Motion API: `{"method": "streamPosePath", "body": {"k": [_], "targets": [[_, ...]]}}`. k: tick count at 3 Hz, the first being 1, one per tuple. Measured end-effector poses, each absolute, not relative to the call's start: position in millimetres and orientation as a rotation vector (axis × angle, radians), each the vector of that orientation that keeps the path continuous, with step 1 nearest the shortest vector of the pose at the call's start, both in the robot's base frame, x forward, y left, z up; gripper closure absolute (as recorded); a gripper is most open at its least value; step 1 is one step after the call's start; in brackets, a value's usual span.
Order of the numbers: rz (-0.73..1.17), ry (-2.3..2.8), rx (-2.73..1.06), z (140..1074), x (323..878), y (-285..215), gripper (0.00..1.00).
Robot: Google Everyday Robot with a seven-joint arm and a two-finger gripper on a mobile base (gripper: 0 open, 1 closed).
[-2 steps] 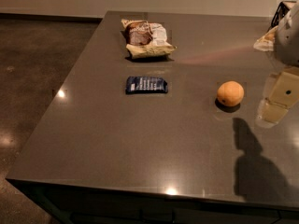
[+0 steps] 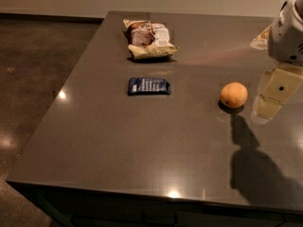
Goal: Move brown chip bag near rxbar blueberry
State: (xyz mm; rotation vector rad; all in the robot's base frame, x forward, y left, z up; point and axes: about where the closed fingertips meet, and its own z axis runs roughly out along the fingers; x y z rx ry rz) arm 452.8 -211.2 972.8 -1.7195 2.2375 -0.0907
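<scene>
Only the gripper has moved just now: it hangs far right by the orange [image 2: 233,95], open or closed I cannot tell, and the brown chip bag [image 2: 149,39] lies untouched behind the rxbar blueberry [image 2: 148,85], so the move has not begun.

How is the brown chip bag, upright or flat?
Flat: the brown chip bag lies face up on the table; the gripper hangs beside the orange.

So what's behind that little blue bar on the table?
Behind the rxbar blueberry, farther up the table, lies the brown chip bag, apart from it. Whatever the bag hides behind itself cannot be seen. The gripper hangs beside the orange.
</scene>
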Motion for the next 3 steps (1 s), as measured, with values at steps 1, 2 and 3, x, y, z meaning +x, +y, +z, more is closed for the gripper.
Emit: {"method": "streamPosePath", "body": {"k": [1,2,3], "targets": [[-0.069,2.250,-1.634,966,490,-204,0.00],[-0.024,2.258,-1.502,962,535,-196,0.00],[0.026,2.250,-1.365,959,587,-179,0.00]]}}
